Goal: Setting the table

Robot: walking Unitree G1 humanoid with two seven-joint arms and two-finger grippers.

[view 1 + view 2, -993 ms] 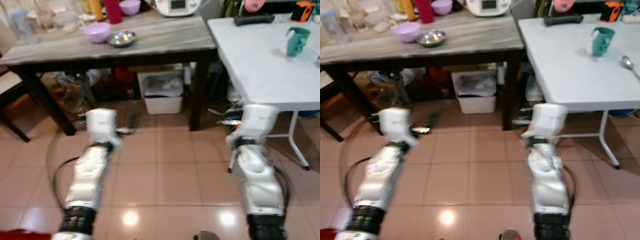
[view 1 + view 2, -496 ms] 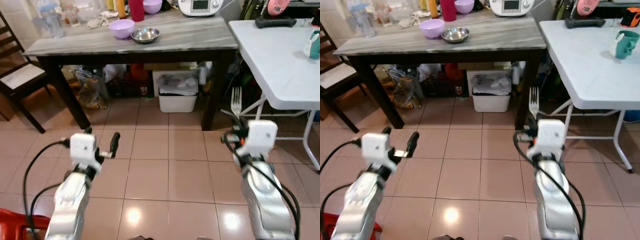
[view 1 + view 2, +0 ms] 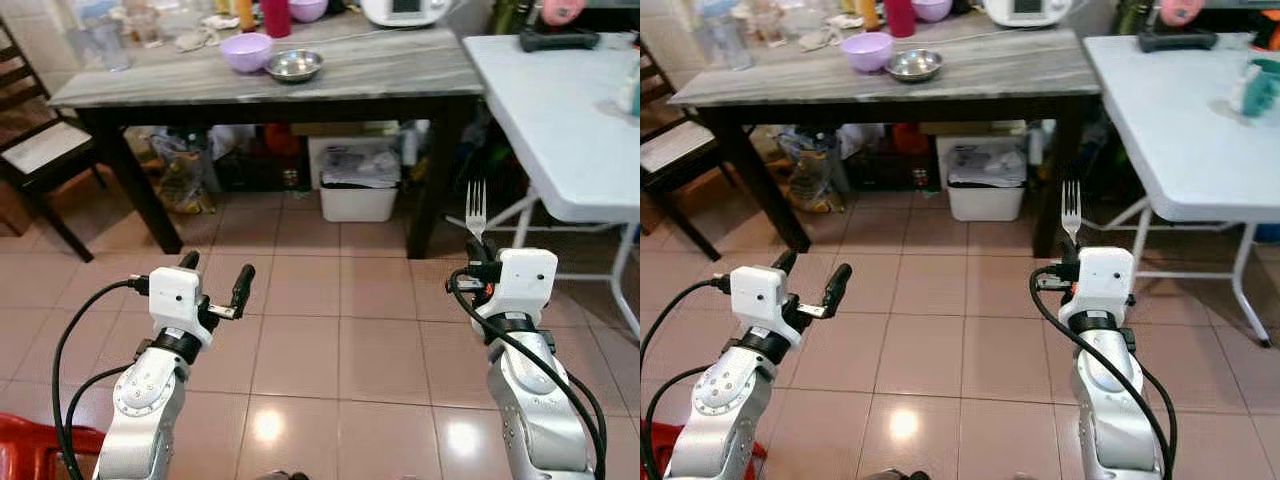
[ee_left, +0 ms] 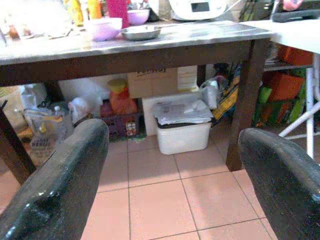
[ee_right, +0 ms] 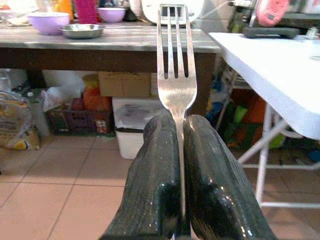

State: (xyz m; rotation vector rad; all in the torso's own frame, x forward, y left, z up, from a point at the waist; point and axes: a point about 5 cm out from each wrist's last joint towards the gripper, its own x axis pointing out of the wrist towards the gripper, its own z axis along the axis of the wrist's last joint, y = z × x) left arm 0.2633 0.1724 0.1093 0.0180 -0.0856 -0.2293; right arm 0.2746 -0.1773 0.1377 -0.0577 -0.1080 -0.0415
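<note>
Fork (image 5: 176, 75) stood pinched upright in the right hand (image 5: 181, 165), left hand (image 4: 170, 165) wide open and empty; a thin-handle grip could slip while walking.

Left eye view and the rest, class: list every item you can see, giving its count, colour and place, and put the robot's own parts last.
dark table: one, grey marbled top, dark legs, far side of the floor
white table: one, white, folding, at the right
purple bowls: two, purple, on the dark table
steel bowl: one, silver, beside a purple bowl
white bin: one, white, under the dark table
chair: one, dark, at the left edge
fork: one, silver, upright in the right claw
left claw: black fingers apart, nothing between them, above the tiled floor
right claw: black fingers shut on the fork
</note>
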